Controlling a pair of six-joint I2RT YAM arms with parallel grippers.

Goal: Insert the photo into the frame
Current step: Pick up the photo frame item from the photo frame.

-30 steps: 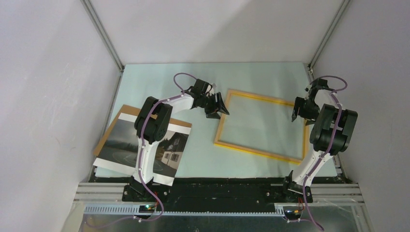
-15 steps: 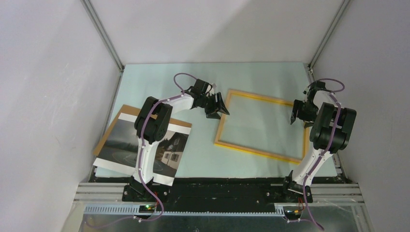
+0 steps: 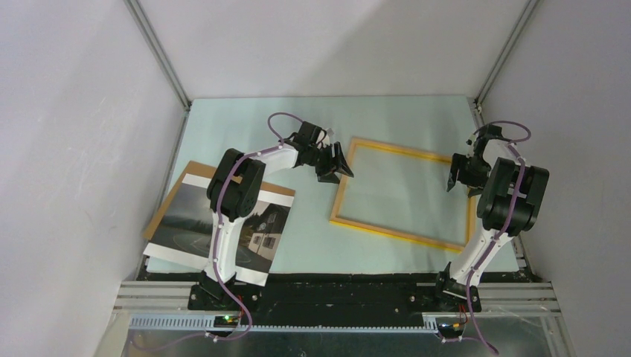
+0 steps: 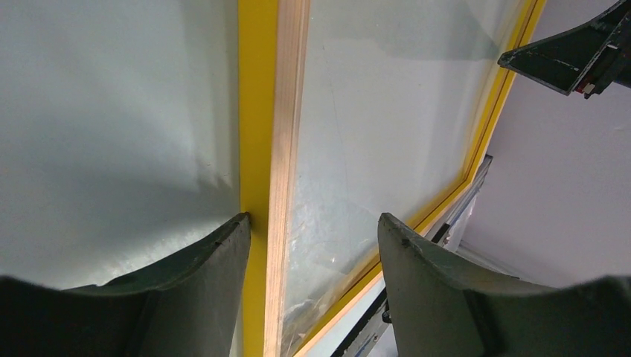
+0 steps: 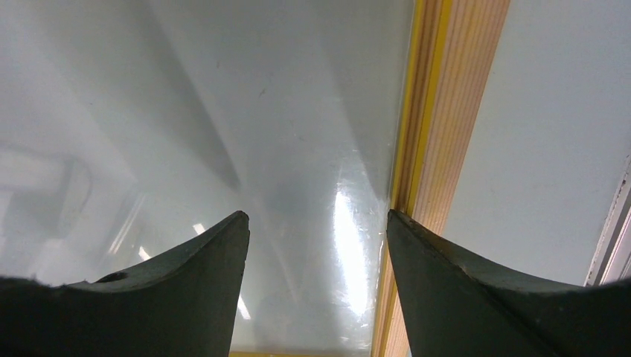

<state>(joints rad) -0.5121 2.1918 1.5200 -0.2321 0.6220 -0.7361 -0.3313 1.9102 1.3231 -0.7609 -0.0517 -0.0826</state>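
Nearest, at the lower left of the top view, the photo [image 3: 182, 223] lies flat on a brown backing board [image 3: 170, 199]. The board shows past its left and far edges. The left arm [image 3: 234, 186] rises from its base over the print's right half and hides part of it. The photo is well apart from the frame [image 3: 394, 232], with bare pale green bench [image 3: 305, 238] between them.

The frame lies flat right of centre, slightly skewed, with its yellow-orange rails around a clear pane that shows the bench beneath.

The left arm reaches across to the frame's left rail near its far corner. In the left wrist view the jaws are open and hold nothing. The yellow rail [image 4: 258, 111] runs up between the two fingers, close against the tip of the left-hand finger [image 4: 193, 290], while the other finger sits over the pane. I cannot tell whether either finger touches the frame.

The right arm [image 3: 510, 193] bends in over the frame's right rail, toward its far end. Its jaws are also open and empty. In the right wrist view the pane fills the gap between the fingers, and the wooden rail [image 5: 454, 111] passes behind the right-hand finger [image 5: 476, 297].

Beyond, the bench runs back to plain white walls [image 3: 335, 44].
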